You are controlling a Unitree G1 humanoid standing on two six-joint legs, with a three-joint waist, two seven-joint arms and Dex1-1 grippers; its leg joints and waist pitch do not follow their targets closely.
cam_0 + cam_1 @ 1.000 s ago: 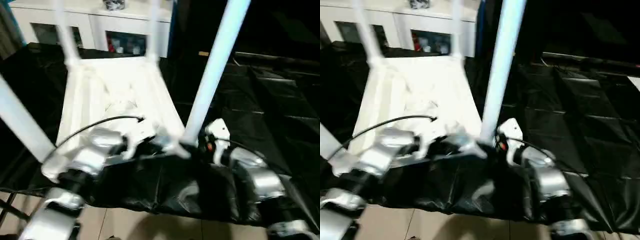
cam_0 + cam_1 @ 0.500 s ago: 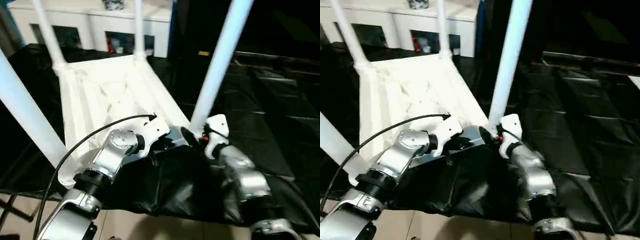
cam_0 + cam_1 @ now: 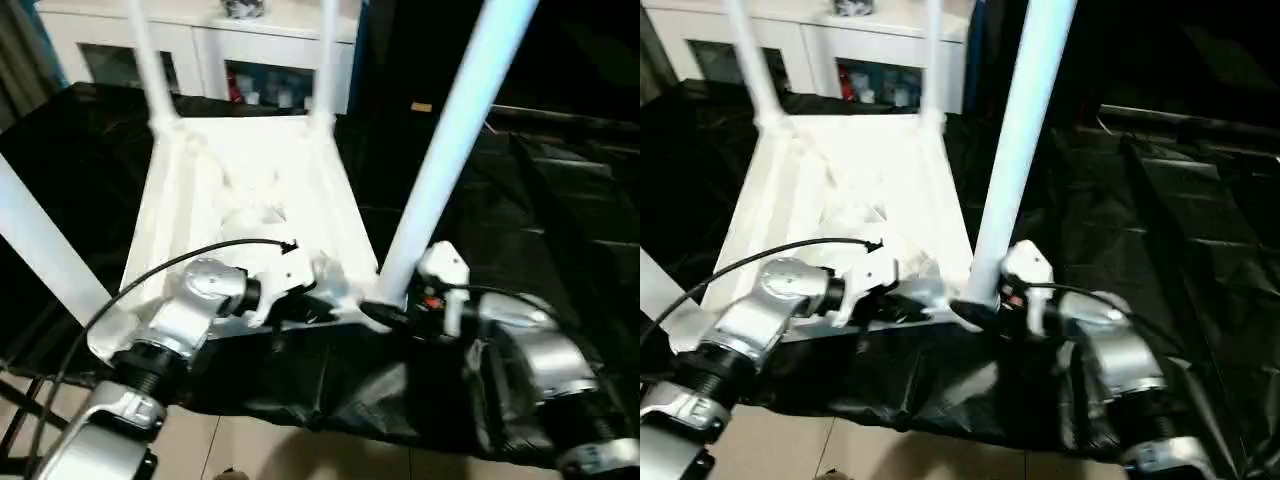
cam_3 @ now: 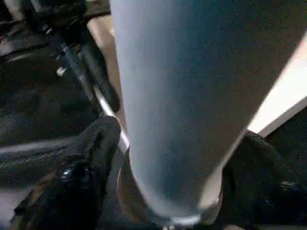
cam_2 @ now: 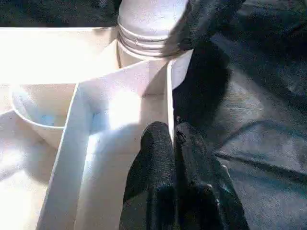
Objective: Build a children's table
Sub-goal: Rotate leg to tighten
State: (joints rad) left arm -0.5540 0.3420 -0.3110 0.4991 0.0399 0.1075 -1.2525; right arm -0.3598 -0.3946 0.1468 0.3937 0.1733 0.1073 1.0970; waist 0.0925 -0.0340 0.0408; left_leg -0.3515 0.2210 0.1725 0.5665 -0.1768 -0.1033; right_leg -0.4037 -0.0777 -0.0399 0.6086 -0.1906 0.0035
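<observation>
Presently the white tabletop (image 3: 250, 215) is seen lying underside-up on the black sheet (image 3: 560, 240), ribs exposed, so that the corner sockets face upward to receive legs. Four legs are standing from it: two far legs (image 3: 150, 60) at roughly 11 and 12 o'clock in the left eye view, a near-left leg (image 3: 40, 250) at 9 o'clock, and the near-right leg (image 3: 455, 150) rising toward 1 o'clock.

The left gripper (image 5: 173, 139) is closed tight on the thin near-edge wall of the top, one finger on each side of it — judged to be a brace, holding the top down and steady while the leg beside it is worked. The ridged collar (image 5: 148, 33) of the near-right leg is visible beyond it, set into its corner socket.

The right gripper (image 4: 168, 191) is set around the base of the near-right leg, its black fingers (image 4: 88, 163) standing wide on either side of the tube; whether the pads are actually pressing it cannot be told.

Judgement — the last leg is being seated or twisted home; the build appears close to done, with turning the table upright likely remaining.
</observation>
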